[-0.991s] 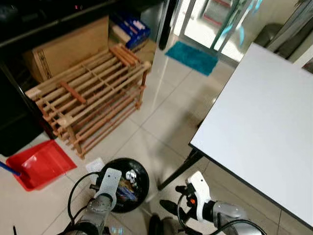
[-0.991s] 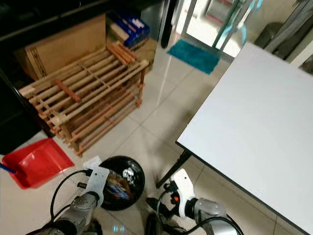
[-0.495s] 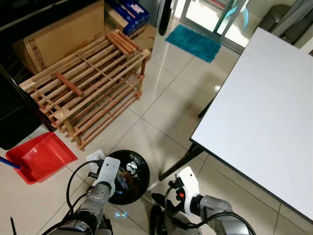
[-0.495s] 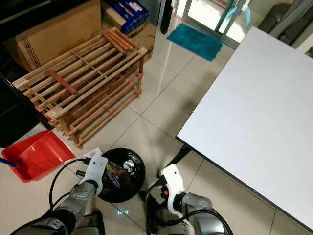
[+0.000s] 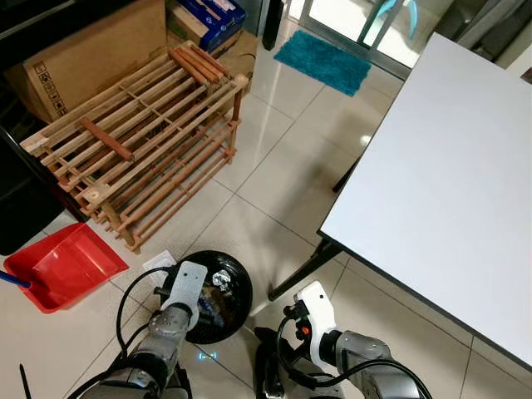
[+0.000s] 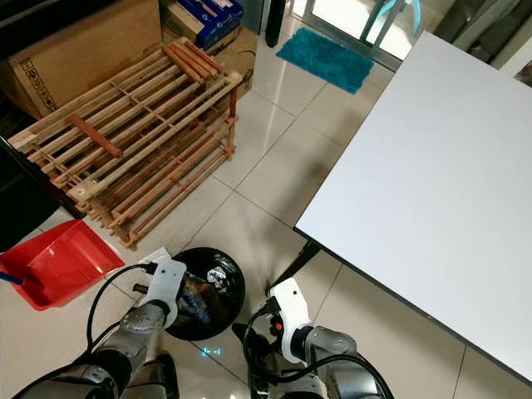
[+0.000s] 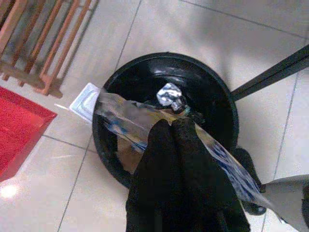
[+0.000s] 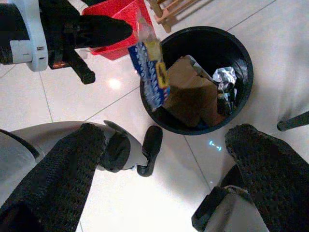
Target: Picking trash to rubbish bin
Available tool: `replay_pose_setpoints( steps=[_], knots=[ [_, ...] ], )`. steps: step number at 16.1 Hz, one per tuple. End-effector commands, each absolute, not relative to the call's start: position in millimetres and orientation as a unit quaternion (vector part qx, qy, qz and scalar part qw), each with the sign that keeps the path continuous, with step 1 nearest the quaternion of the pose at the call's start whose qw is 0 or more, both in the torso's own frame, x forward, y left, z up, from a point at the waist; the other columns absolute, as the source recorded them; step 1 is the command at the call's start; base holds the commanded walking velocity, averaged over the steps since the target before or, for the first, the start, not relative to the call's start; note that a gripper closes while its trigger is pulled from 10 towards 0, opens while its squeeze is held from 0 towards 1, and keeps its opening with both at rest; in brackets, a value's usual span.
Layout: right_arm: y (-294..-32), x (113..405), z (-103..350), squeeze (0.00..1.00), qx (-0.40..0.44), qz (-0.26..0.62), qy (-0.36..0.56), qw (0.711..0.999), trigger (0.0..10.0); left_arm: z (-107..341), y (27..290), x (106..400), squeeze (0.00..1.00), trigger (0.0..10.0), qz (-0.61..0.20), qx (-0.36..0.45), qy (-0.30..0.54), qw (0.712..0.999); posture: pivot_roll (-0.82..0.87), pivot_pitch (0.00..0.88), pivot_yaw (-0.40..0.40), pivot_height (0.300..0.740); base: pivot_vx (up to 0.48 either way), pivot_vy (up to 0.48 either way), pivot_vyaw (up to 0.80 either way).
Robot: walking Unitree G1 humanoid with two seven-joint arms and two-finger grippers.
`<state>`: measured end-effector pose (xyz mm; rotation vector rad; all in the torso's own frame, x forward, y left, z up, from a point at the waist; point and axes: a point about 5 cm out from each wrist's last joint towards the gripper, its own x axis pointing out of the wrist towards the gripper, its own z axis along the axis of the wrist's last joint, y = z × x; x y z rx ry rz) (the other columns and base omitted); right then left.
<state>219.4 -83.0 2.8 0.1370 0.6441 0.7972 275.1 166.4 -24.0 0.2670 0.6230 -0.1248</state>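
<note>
Our left gripper point(image 7: 174, 128) stays pinched on the wrapper point(image 8: 152, 72) above the bin point(image 7: 227, 111), release pending; right gripper point(image 8: 164, 159) gapes empty.

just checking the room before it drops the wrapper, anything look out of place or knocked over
One thing: a small white packet lies on the floor tiles against the outside of the black bin, not in it. The left gripper holds a plastic wrapper over the bin. The wooden rack stands upright and the red dustpan lies flat.
</note>
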Motion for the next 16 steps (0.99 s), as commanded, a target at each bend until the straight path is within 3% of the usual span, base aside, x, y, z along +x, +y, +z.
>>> replay_pose_setpoints(
  steps=[1, 10, 11, 12, 16],
  knots=[
    [-88, 213, -1, 0.00, 0.067, 0.372, 0.320, 0.869, 10.0, -32, 160, 266, 0.00, 10.0, -0.076, 0.126, 0.322, 0.935, -0.19, 0.303, -0.181, 0.740, 0.000, 0.000, 0.00],
    [-86, 210, 2, 0.00, 0.075, 0.374, 0.313, 0.870, 10.0, -30, 144, 271, 0.00, 10.0, -0.101, 0.123, 0.321, 0.934, -0.22, 0.319, -0.169, 0.740, 0.000, 0.000, 0.00],
    [-86, 209, 2, 0.00, 0.075, 0.373, 0.313, 0.870, 10.0, -30, 144, 271, 0.40, 10.0, -0.102, 0.123, 0.321, 0.933, -0.22, 0.320, -0.168, 0.740, 0.000, 0.000, 0.00],
    [-85, 209, 2, 0.00, 0.077, 0.373, 0.313, 0.870, 10.0, -30, 144, 271, 1.00, 10.0, -0.103, 0.123, 0.322, 0.933, -0.22, 0.321, -0.167, 0.740, 0.000, 0.000, 0.00],
    [-85, 207, 1, 0.00, 0.078, 0.371, 0.316, 0.870, 10.0, -31, 144, 269, 1.00, 10.0, -0.107, 0.124, 0.322, 0.932, -0.21, 0.323, -0.163, 0.740, 0.000, 0.000, 0.00]
  ],
)
